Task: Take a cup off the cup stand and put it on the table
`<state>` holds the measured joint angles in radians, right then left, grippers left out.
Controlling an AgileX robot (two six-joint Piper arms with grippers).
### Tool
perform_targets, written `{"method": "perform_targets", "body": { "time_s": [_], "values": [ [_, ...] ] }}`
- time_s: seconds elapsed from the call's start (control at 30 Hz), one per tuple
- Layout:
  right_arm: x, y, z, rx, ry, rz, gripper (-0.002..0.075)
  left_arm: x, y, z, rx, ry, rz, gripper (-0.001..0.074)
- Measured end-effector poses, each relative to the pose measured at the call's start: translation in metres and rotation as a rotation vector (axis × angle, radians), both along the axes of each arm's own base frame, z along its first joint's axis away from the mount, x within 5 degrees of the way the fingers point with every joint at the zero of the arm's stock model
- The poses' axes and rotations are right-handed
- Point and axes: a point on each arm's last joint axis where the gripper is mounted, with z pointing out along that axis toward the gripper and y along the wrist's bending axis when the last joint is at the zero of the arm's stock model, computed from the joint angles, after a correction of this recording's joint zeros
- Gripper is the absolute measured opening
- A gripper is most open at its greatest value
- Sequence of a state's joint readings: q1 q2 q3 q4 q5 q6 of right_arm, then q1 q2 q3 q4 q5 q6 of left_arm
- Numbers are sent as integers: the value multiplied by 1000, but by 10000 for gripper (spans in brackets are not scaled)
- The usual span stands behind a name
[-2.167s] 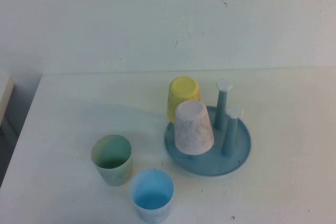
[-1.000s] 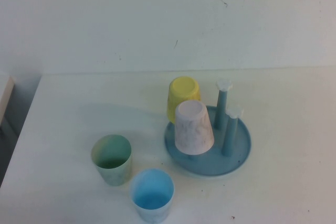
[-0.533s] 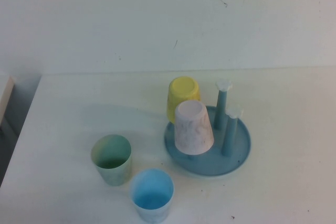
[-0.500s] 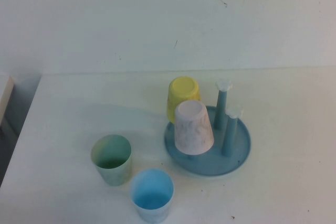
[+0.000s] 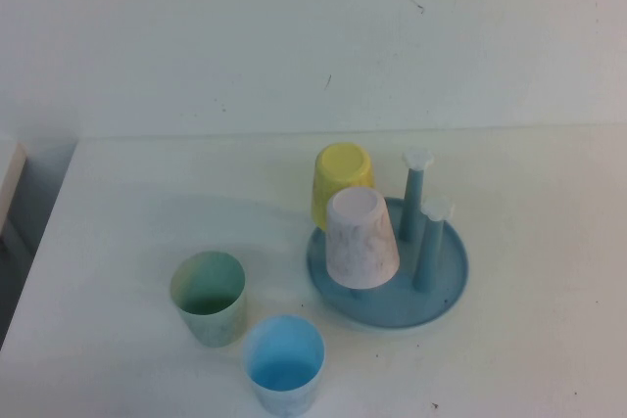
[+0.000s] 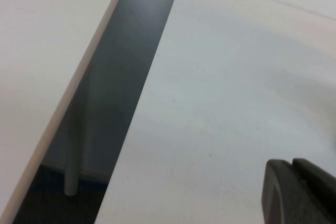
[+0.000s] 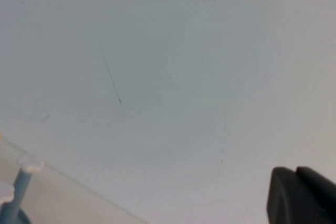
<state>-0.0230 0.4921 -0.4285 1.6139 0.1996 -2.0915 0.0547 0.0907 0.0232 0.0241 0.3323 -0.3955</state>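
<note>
Both pincers, left pincer (image 6: 293, 167) and right pincer (image 7: 296, 174), closed, away from the cup (image 5: 283, 364)

The cup (image 5: 284, 364) stands on the table (image 5: 147, 203), left-front of the cup stand (image 5: 446, 291).

Left hand (image 6: 294, 190), right hand (image 7: 297, 198) closed

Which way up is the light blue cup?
Upright. The light blue cup stands on the table, off the cup stand, with its open mouth up, so you see inside it.
</note>
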Motion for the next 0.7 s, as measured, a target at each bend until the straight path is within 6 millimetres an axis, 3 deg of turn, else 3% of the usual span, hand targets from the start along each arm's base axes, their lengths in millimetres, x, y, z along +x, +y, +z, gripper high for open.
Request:
{"method": "perform_targets", "body": {
  "time_s": [0.2,0.33,0.57,0.7],
  "values": [
    [-16,-9,-42,42,130,-110,-1,0,0,0,2,-3,0,-1],
    [-34,-19,-80,109,237,-233,-1,0,0,0,2,-4,0,-1],
    [-49,-27,-131,175,260,-339,-1,0,0,0,2,-6,0,-1],
    [-53,-27,-143,170,269,-341,-1,0,0,0,-1,-6,1,-1]
  ]
}}
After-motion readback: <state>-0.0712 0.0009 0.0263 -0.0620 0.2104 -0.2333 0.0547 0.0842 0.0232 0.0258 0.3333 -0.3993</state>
